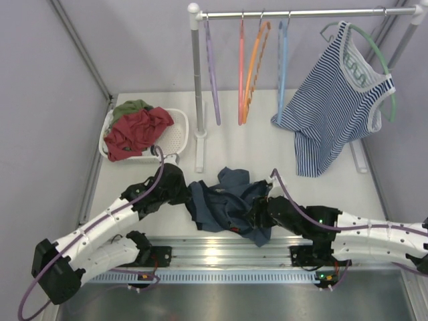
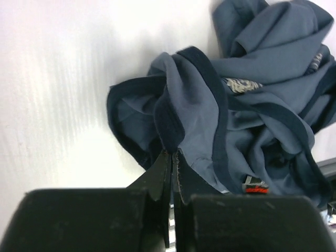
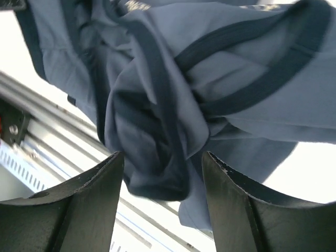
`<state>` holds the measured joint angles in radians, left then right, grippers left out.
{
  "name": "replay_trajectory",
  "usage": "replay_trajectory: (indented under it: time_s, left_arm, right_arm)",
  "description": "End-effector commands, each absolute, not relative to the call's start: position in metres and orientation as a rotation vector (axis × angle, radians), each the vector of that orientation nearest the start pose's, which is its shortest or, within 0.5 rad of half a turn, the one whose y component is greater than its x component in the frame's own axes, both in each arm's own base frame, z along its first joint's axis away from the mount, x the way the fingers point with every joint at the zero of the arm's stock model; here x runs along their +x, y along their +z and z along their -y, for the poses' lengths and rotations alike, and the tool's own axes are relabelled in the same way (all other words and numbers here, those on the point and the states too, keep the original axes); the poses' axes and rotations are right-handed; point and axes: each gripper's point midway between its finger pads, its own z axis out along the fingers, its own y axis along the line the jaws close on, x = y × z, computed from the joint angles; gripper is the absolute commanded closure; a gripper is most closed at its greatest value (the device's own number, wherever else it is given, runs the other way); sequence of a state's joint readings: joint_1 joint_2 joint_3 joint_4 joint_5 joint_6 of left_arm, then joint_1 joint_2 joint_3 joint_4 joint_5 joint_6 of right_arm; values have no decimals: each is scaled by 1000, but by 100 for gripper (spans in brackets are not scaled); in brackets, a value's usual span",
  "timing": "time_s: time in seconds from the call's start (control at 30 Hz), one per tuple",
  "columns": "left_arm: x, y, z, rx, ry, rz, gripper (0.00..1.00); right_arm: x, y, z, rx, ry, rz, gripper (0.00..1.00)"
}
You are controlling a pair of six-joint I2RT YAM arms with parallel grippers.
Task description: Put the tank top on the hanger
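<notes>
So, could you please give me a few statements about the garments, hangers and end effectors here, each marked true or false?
1. The left end effector is shut on an edge of the navy tank top. True.
2. The right end effector is clamped shut. False: it is open, with a fold of the top in the gap.
3. The light-blue hanger hangs bare on the rack rail. True.
4. The striped tank top lies in the white basket. False: it hangs on the green hanger; the basket holds a red garment.
</notes>
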<state>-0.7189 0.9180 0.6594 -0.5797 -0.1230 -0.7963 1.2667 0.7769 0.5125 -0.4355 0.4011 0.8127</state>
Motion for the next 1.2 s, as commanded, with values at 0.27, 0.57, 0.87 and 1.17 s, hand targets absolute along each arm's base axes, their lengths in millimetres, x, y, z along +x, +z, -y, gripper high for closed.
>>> replay_trajectory:
  time_s: [0.27,0.57,0.87,1.17]
  left_arm:
    - [202,117,163,-201,-559,-2462,100]
    - [200,122,179,-134,-655,-2469,98]
    - [198,132,193,-57,-731,-2477,99]
    - [195,143,195,-11,-758,-2464,100]
  right_arm:
    - [140,140,-225,-39,668,-2222,42]
    - [169,291,-194,-89,547,-1958,42]
    - [236,430,-137,7,244,-1760,43]
    - [340,494,-149,-41,213,-1684,37]
